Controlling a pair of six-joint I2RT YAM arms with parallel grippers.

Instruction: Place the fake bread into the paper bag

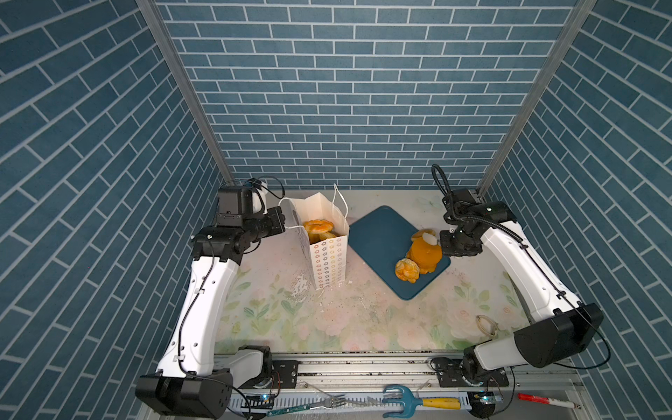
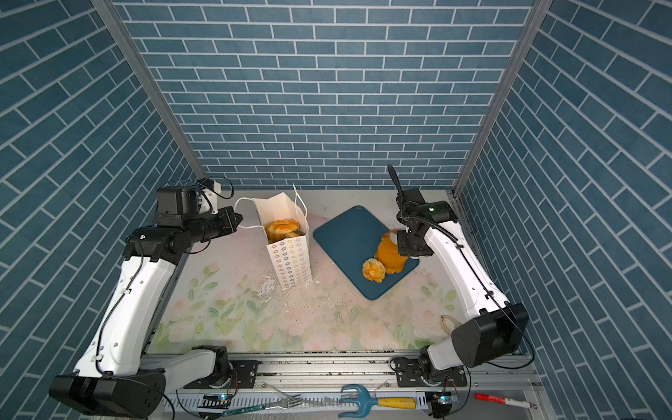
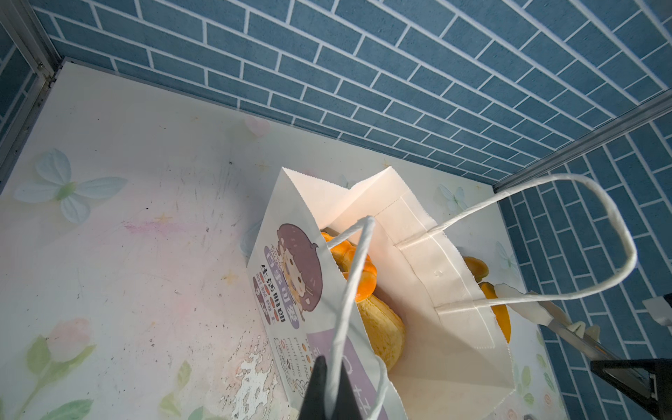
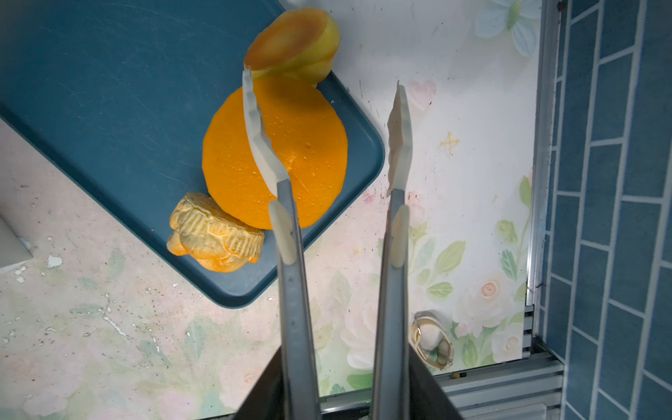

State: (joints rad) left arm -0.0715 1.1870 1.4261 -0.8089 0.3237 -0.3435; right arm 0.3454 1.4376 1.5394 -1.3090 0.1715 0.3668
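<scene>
The white paper bag (image 1: 327, 262) (image 2: 291, 265) stands upright left of centre, mouth open, with fake bread (image 1: 318, 226) (image 3: 382, 327) inside. My left gripper (image 1: 282, 222) (image 3: 327, 385) is shut on the bag's near cord handle (image 3: 349, 291). On the blue tray (image 1: 382, 240) (image 4: 109, 109) lie a thick round orange cake (image 1: 425, 254) (image 4: 302, 152), a knotted bun (image 1: 407, 271) (image 4: 214, 232) and a loaf (image 4: 294, 40) at the tray's edge. My right gripper (image 1: 449, 247) (image 4: 345, 385) holds metal tongs (image 4: 291, 254). Their white tips stand apart, one over the cake, one over the table.
A small tan ring (image 1: 485, 324) (image 4: 432, 342) lies on the floral table near the right arm. A fork (image 1: 327, 402), a blue hand rake (image 1: 400, 400) and a red marker (image 1: 545, 400) lie on the front rail. Blue brick walls close in three sides.
</scene>
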